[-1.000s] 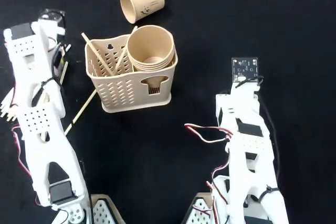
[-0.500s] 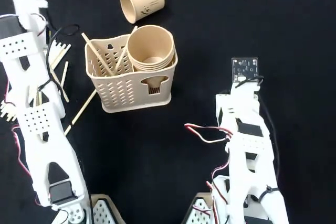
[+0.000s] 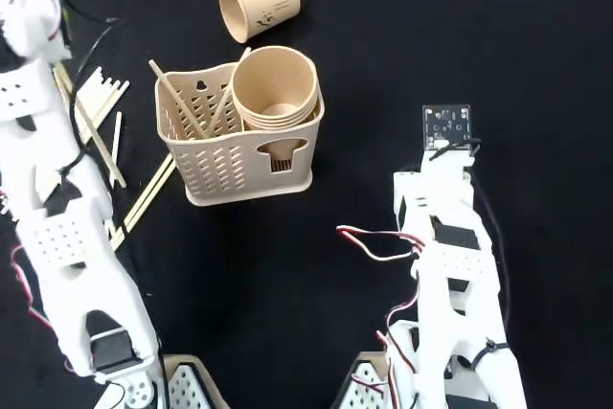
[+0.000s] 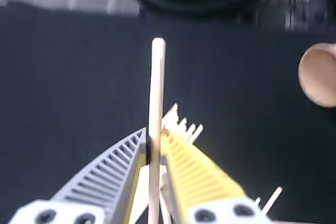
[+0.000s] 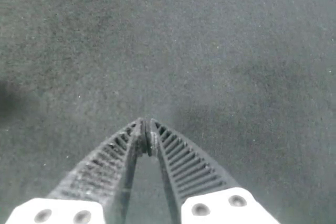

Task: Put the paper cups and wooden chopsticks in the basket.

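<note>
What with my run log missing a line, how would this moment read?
left gripper: shut on chopstick; right gripper: shut, empty; paper cup outside basket

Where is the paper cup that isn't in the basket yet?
In the high view the loose paper cup lies on its side, left of centre, just beyond the far rim of the basket.

White perforated arms [image 3: 67,237], red-white cables [image 3: 369,241]

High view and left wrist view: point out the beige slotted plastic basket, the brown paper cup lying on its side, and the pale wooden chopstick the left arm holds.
beige slotted plastic basket [image 3: 244,165], high view, on its front wall.
brown paper cup lying on its side [image 3: 261,7], high view, mid-side.
pale wooden chopstick [image 4: 156,93], left wrist view, on its bare shaft.
</note>
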Robot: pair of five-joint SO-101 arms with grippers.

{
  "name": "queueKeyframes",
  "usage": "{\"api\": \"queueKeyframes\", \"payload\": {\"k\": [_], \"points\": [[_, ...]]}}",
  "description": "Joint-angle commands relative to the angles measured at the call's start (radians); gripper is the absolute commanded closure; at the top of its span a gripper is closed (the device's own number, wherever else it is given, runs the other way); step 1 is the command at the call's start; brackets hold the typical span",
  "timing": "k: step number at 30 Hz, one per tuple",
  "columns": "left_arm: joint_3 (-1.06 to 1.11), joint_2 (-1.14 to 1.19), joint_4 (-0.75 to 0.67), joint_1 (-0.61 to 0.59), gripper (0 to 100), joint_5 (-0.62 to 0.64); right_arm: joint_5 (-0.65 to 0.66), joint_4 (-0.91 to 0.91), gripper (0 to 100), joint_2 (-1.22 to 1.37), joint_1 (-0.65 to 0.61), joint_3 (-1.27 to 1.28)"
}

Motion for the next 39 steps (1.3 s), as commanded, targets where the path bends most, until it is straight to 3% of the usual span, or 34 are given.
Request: {"api": "queueKeyframes", "payload": {"k": [1, 8, 18, 31, 39], "points": [[-0.036, -0.163, 0.003, 0.005, 97, 0.032, 0.008, -0.02, 98.6, -0.028, -0.015, -0.007], [-0.044, -0.321, 0.003, 0.01, 97, 0.11, 0.008, -0.02, 98.6, -0.028, -0.015, -0.005], [-0.038, -0.574, 0.005, 0.09, 97, 0.123, 0.008, -0.02, 98.6, -0.028, -0.015, -0.005], [-0.036, -0.819, 0.003, 0.133, 97, 0.359, 0.008, -0.02, 98.6, -0.028, -0.015, -0.004], [0.096, -0.832, 0.003, 0.381, 97, 0.361, 0.008, -0.02, 98.6, -0.028, -0.014, -0.004]]}}
